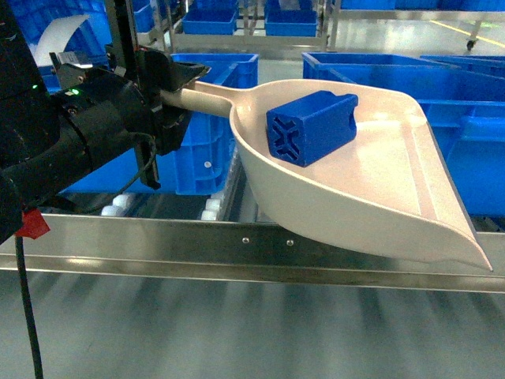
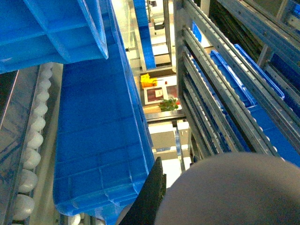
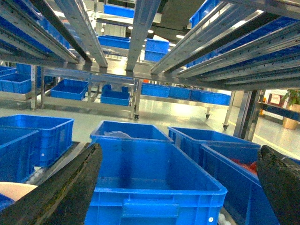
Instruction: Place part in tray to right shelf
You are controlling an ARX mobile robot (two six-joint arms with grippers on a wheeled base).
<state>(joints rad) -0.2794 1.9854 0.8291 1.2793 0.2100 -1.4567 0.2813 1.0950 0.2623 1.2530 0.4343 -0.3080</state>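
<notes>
The left gripper (image 1: pixel 170 99) was clamped on the handle of the beige tray (image 1: pixel 379 197), holding it above the shelf's front rail (image 1: pixel 197 245). The blue part (image 1: pixel 310 126) lay inside the tray. The right gripper (image 3: pixel 178 187) stood open.

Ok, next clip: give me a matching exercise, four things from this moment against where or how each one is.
Things:
1. part
2. tray
3. left gripper
4. right gripper

States:
A. open, nothing between its fingers
B. shut on the handle
C. lying inside the scoop, ribbed end toward the camera
D. held over the shelf's front rail

Pairs: 1-C, 2-D, 3-B, 4-A
</notes>
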